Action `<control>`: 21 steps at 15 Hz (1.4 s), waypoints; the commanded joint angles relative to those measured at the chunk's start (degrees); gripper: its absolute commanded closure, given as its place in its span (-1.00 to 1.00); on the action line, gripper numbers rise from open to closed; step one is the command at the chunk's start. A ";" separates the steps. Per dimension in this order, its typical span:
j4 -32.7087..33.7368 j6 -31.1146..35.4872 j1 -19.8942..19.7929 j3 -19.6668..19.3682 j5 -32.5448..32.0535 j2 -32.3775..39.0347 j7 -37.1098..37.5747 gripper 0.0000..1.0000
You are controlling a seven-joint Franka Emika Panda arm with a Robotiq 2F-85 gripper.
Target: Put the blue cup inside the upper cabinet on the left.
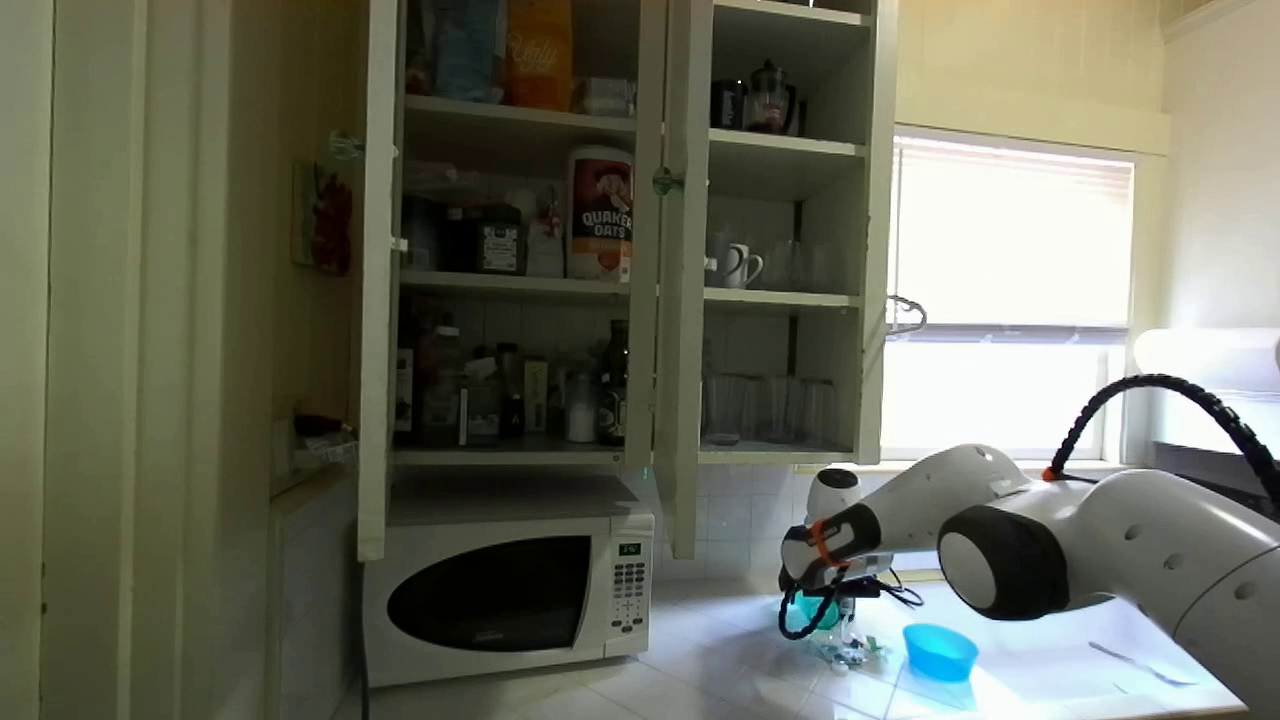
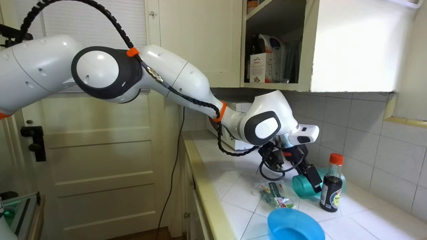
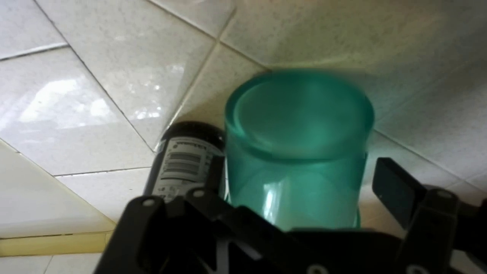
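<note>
A blue bowl (image 1: 940,652) stands on the tiled counter in both exterior views (image 2: 295,225), apart from my gripper; it is out of the wrist view. My gripper (image 3: 300,167) is open around a teal translucent cup (image 3: 296,186). One finger is close to the cup's side, with a visible gap at the other finger. In an exterior view the gripper (image 2: 313,180) reaches down at this teal cup (image 2: 302,186), which looks tipped on its side. The upper cabinet (image 1: 515,286) at the left stands open, its shelves crowded with bottles, jars and boxes.
A dark sauce bottle with a red cap (image 2: 331,190) stands beside the teal cup and gripper. A plastic packet (image 2: 275,193) lies near. A microwave (image 1: 500,590) stands under the cabinet. An open cabinet door (image 1: 685,300) juts out between bays. A fork (image 1: 1140,663) lies to the right.
</note>
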 commanded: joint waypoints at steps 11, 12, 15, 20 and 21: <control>-2.51 3.03 2.28 0.34 -0.86 -0.23 -0.50 -0.12; -3.93 4.39 2.79 0.22 -0.95 -0.88 -0.39 -0.12; -9.85 11.24 4.46 -0.33 -0.99 -3.20 0.14 -0.12; -22.03 25.26 8.35 -3.66 -0.83 -7.57 1.63 -0.12; -25.22 27.92 9.39 -4.42 -0.65 -9.09 1.83 -0.12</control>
